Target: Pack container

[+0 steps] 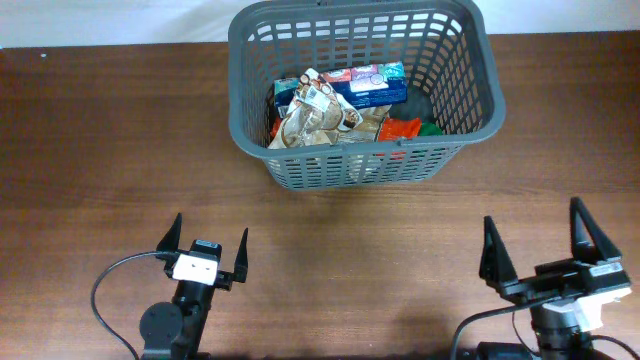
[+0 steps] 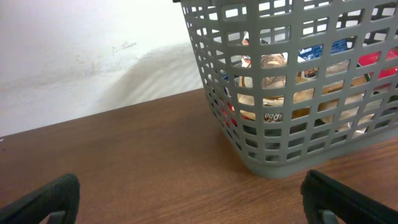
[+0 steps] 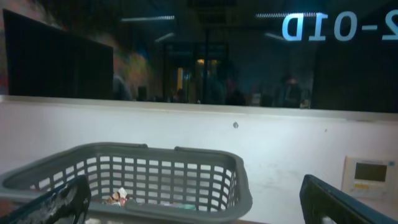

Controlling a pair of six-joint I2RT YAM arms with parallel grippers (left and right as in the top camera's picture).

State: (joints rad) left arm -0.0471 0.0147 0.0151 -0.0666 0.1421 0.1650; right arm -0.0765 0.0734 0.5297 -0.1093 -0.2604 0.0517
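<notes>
Grey basket (image 1: 250, 110) heaped with packets (image 1: 330, 105) | left end effector (image 1: 211, 226), right end effector (image 1: 532, 214) — both open, empty | risk: a stray nudge could spill packets

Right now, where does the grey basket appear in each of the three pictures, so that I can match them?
Overhead: the basket sits at the top, right of centre, with packets inside.
Left wrist: the basket fills the upper right, and its near corner rests on the table.
Right wrist: the basket is at the bottom, from left to centre, and only its upper part shows.
Shared landmark: the white wall behind the basket.
</notes>
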